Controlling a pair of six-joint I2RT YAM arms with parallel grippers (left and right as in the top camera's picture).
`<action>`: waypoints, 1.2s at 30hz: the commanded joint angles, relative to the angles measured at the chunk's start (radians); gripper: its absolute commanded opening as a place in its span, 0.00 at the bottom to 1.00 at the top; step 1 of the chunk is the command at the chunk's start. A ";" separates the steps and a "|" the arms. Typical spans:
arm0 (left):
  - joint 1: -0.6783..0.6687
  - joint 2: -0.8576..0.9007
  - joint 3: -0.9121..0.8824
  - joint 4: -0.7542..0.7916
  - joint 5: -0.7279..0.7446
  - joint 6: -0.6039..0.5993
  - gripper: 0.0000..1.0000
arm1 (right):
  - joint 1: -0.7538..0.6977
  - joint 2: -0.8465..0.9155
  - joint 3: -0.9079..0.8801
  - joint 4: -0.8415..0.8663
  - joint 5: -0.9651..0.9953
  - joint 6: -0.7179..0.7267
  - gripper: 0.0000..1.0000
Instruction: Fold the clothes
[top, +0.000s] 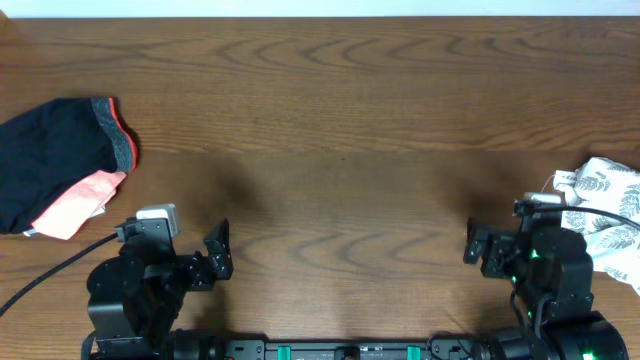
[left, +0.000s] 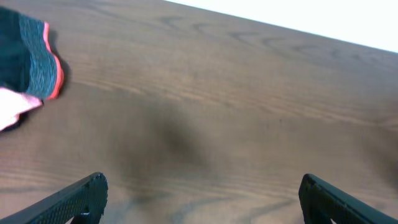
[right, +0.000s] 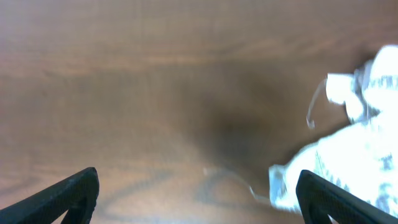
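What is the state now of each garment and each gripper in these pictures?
Black leggings: bunched up, not neatly folded, not held.
Pink cloth: crumpled, lying against the leggings.
White leaf-print cloth: crumpled, not held.
Left gripper: open, empty.
Right gripper: open, empty.

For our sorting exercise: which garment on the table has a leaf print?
The white cloth at the right edge; the black leggings and pink cloth, far left, carry no print.
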 joint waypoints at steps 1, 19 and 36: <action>0.000 -0.003 -0.005 -0.024 -0.002 -0.008 0.98 | 0.009 -0.007 -0.018 -0.058 0.026 0.023 0.99; 0.000 -0.003 -0.005 -0.056 -0.002 -0.008 0.98 | 0.009 -0.008 -0.018 -0.213 0.026 0.023 0.99; 0.000 -0.003 -0.005 -0.056 -0.002 -0.008 0.98 | -0.062 -0.456 -0.237 0.116 0.018 -0.116 0.99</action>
